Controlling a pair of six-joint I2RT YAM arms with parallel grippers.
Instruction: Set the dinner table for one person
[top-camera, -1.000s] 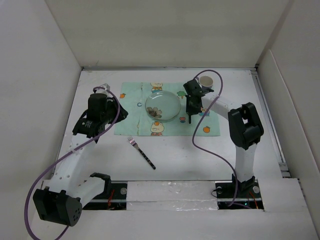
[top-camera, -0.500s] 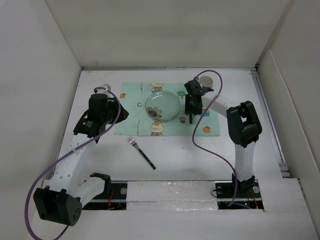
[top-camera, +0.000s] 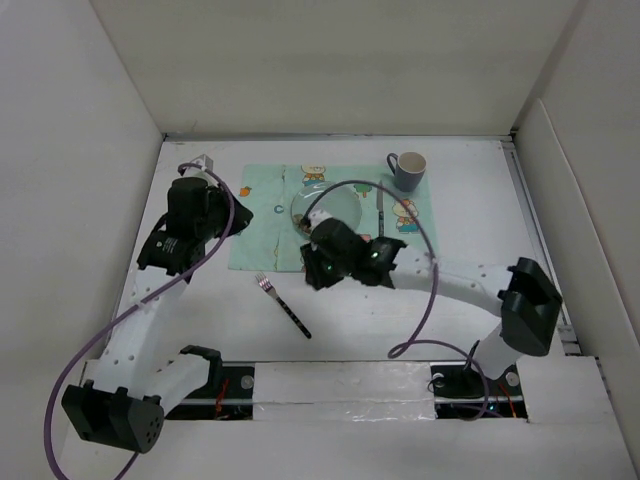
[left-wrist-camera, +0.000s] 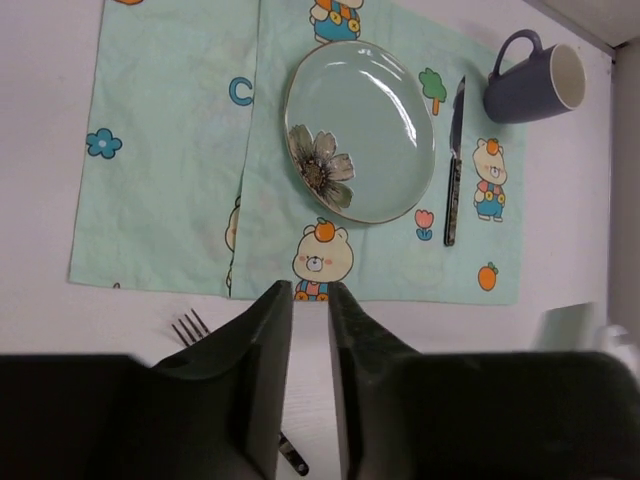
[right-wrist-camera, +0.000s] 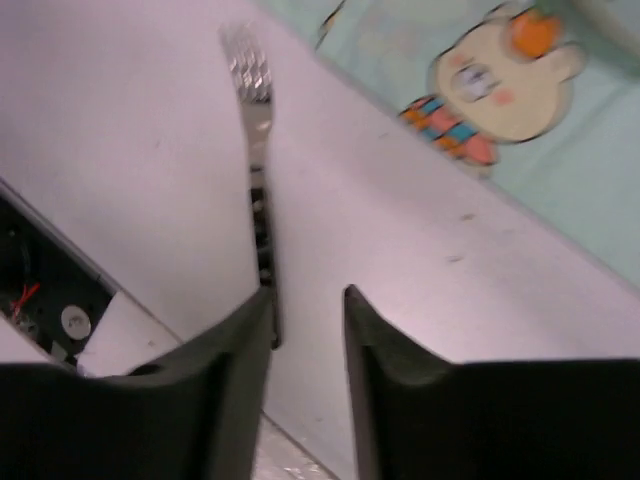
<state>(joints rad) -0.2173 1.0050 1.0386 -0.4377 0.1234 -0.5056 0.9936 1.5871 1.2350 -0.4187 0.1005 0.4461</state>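
On the dinner table (top-camera: 200, 300) lies a mint-green placemat (top-camera: 265, 215) with a green flowered plate (left-wrist-camera: 360, 130) at its middle. A knife (top-camera: 380, 208) lies to the right of the plate, and a grey mug (top-camera: 407, 170) stands at the far right corner. A fork (top-camera: 283, 305) lies on the bare table in front of the placemat. My right gripper (top-camera: 315, 270) hovers low by the placemat's near edge, open and empty. In the right wrist view its left finger (right-wrist-camera: 235, 350) covers the handle end of the fork (right-wrist-camera: 255, 130). My left gripper (left-wrist-camera: 310, 290) hangs high over the left side with a narrow, empty gap.
White wall panels close in the table on the left, back and right. Both arm bases and their wiring sit along the near edge (top-camera: 340, 385). The right arm's purple cable (top-camera: 420, 300) loops over the table in front of the placemat.
The right arm has left the knife on the placemat and swung left and nearer, rising towards the fork. Its jaws opened, then narrowed a little. The left jaws have narrowed.
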